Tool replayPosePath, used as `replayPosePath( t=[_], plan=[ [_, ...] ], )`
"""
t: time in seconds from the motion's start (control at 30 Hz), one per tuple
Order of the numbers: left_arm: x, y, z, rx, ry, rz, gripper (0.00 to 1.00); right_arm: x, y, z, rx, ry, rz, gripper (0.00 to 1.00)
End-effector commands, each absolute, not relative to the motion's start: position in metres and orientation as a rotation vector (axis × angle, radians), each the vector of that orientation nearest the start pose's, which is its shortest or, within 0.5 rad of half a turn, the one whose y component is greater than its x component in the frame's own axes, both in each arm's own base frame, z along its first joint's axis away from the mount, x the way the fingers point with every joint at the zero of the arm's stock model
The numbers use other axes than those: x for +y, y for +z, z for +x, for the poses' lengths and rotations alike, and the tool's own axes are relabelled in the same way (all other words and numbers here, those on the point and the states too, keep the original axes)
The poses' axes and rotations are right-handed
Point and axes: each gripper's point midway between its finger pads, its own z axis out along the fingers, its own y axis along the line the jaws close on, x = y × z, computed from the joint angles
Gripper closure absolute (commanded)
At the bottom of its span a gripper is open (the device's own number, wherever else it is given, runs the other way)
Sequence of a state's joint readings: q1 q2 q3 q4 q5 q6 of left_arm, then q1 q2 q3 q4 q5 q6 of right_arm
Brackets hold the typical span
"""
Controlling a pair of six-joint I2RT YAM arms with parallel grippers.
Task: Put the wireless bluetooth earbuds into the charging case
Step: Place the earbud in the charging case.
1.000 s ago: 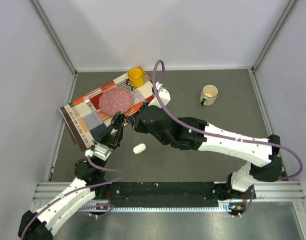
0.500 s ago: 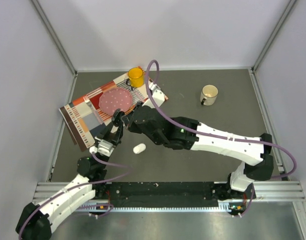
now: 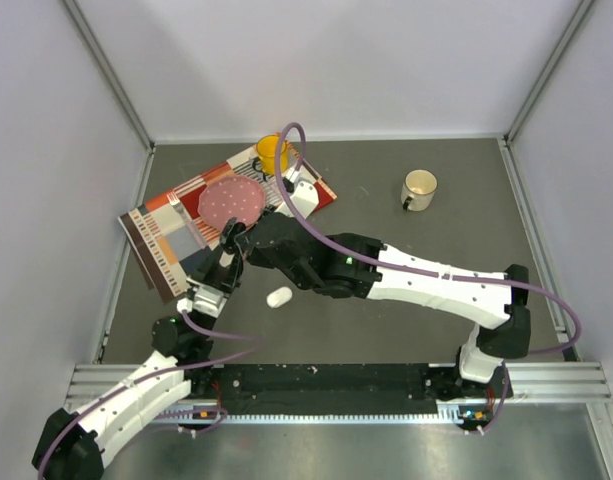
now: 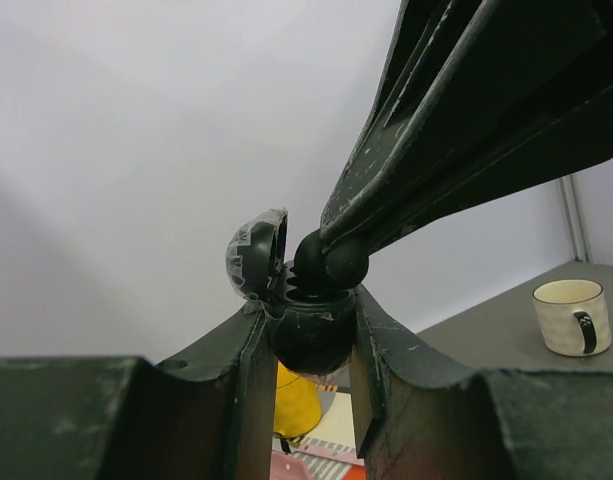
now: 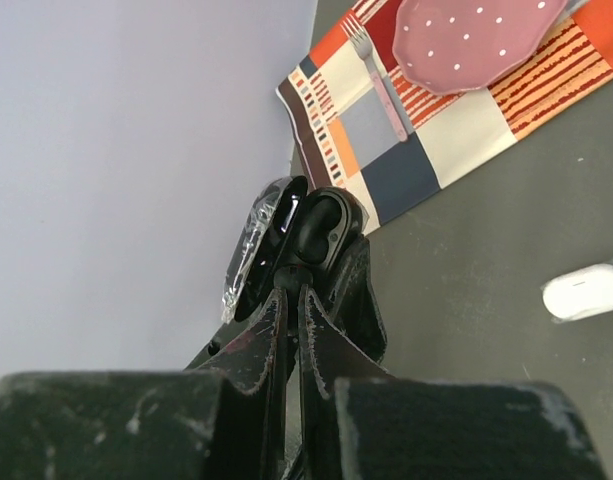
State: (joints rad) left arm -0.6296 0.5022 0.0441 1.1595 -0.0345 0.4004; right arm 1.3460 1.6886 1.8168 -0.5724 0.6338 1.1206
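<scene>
Left fingers (image 4: 236, 385) clamp open black case (image 4: 308, 340); right fingers (image 5: 258, 335) pinched shut at its mouth, earbud indiscernible.

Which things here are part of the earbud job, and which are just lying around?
Job: black charging case, black earbud, left gripper, right gripper.
Lying about: placemat, pink plate, fork, yellow cup, white mug, white case.
</scene>
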Motion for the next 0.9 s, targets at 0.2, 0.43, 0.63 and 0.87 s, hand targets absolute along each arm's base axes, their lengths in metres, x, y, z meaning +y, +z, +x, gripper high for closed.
replayPosePath(
  t=[0.2,0.43,0.63,0.87],
  plan=[
    [-0.130,0.271,0.212,0.815,-0.161,0.477,1.00,0.474,0.354,0.181,2.042,0.985,0.215,1.00],
    [-0.129,0.275,0.214,0.806,-0.118,0.495,1.00,0.477,0.338,0.180,2.090,0.921,0.187,1.00],
    [-0.124,0.283,0.217,0.791,-0.058,0.492,1.00,0.463,0.327,0.188,2.096,0.837,0.266,1.00],
    [-0.122,0.289,0.217,0.771,-0.046,0.475,1.00,0.473,0.314,0.185,2.151,0.830,0.280,1.00]
  ],
)
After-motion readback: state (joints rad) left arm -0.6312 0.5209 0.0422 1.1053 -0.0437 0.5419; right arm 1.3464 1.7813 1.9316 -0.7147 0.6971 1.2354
